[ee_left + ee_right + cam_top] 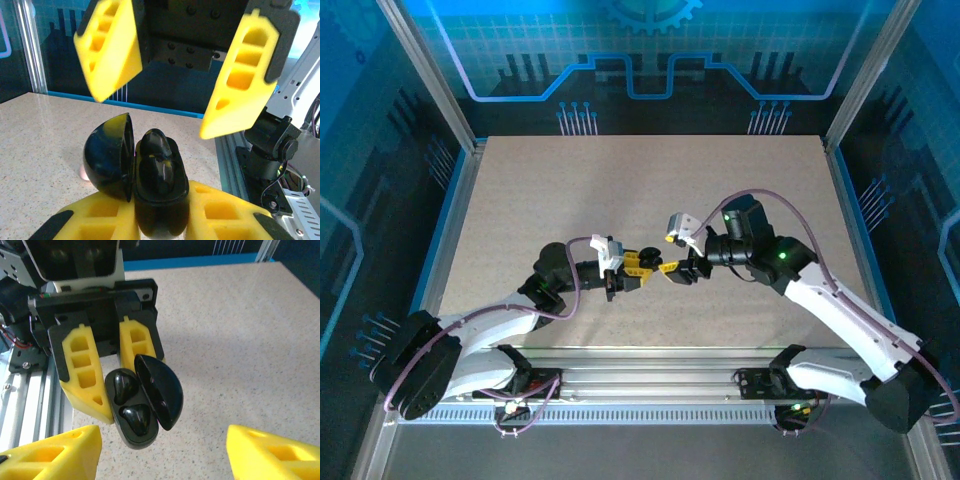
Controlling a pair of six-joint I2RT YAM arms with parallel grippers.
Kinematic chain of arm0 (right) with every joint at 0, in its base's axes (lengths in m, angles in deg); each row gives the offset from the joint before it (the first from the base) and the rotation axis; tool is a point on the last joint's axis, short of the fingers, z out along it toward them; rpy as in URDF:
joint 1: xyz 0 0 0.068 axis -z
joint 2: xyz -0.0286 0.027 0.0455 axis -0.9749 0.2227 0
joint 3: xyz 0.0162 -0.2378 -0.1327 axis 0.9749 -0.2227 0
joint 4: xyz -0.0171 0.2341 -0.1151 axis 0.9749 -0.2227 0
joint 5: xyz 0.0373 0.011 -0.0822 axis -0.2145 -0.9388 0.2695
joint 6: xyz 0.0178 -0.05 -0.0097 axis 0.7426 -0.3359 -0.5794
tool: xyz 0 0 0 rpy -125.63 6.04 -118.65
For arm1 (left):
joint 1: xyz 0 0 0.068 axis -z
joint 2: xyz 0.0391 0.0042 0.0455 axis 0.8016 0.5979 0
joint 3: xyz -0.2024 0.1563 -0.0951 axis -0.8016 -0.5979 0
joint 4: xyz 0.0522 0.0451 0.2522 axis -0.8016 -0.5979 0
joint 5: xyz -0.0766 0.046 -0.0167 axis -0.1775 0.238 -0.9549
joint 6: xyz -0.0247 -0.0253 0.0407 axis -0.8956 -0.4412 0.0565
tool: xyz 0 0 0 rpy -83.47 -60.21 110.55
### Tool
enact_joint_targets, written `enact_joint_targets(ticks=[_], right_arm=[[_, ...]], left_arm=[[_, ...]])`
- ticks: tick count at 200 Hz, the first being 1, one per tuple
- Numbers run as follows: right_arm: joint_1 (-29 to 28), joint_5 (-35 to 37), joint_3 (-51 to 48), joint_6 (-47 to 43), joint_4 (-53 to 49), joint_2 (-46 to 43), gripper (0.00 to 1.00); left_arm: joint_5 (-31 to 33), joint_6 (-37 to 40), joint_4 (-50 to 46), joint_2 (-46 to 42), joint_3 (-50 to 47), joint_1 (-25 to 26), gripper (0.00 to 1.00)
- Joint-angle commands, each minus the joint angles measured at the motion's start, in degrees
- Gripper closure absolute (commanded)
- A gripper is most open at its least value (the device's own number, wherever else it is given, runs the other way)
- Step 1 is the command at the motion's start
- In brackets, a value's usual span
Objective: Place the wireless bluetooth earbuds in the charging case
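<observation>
The charging case (160,205) is glossy black and oval, with its lid (107,157) swung open towards the back. My left gripper (160,222) is shut on the case body, holding it above the table. Two black earbuds (123,385) (136,418) sit in the case's wells. In the right wrist view the case (131,436) hangs between the left gripper's yellow fingers (82,370). My right gripper (162,460) is open and faces the case from close by, with nothing between its fingers. From above, the two grippers (638,266) (672,270) meet tip to tip at mid-table.
The speckled beige table (640,180) stretches behind and to both sides of the grippers. An aluminium rail (650,378) runs along the near edge by the arm bases. Frame posts (430,80) stand at the corners. A faint pinkish spot (82,172) shows on the table behind the lid.
</observation>
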Motion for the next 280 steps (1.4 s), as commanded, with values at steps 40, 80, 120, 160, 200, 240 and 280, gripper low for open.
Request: enact_joint_targets(ticks=[40, 80, 120, 160, 200, 240, 280], right_arm=[[-0.81, -5.15, 1.52, -3.47, -2.11, 2.77, 0.36], [-2.50, -5.09, 2.85, -5.82, -3.05, 4.17, 0.39], [-3.19, -6.17, 3.70, -8.02, -3.50, 3.23, 0.46], [-3.05, -5.29, 1.60, -10.21, -3.13, -3.41, 0.50], [-2.55, -1.14, -0.22, -11.42, -2.10, -6.76, 0.52], [-2.48, -1.97, 2.76, -13.50, -3.63, -1.74, 0.52], [-2.43, -3.39, 4.16, -14.91, -4.46, 1.91, 0.54]], left_arm=[[-1.79, 0.67, 2.21, -0.35, 2.18, 0.69, 0.78], [-1.73, 0.67, 2.11, -0.52, 2.22, 0.75, 0.78], [-1.47, 0.76, 2.06, -0.53, 2.09, 0.78, 0.78], [-1.19, 0.60, 2.06, -0.37, 1.75, 0.76, 0.78], [-1.80, 0.35, 2.39, -0.27, 2.09, 0.98, 0.78], [-2.86, 0.23, 3.04, 0.00, 2.46, 1.24, 0.78], [-2.87, 0.06, 3.62, 0.09, 2.35, 1.34, 0.78]])
